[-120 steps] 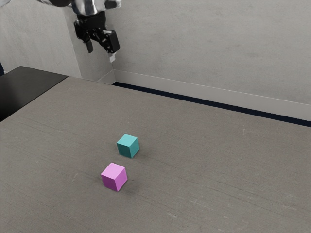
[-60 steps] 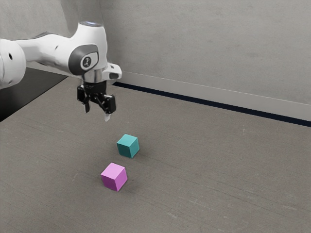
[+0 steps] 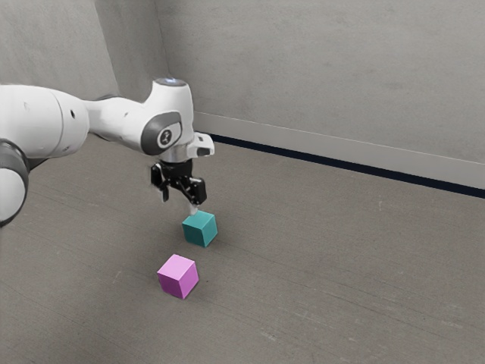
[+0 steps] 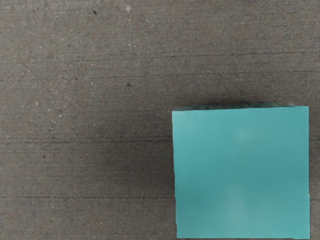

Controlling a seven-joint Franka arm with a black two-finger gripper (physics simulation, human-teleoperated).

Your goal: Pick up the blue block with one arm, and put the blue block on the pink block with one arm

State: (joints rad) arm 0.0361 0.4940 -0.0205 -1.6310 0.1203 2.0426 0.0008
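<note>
Now, in the exterior view, the black two-finger hand, open and empty, has dropped from the upper left to just above the small teal-blue cube at frame centre, near the pink cube. In the wrist view, the teal-blue cube rests on the grey desk close under the hand, so the grasp looks near.

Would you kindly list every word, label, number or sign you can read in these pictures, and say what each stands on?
No text can be read.
A round mark on the arm is too small to make out.
The blue block, the pink block and the table carry no writing.
</note>
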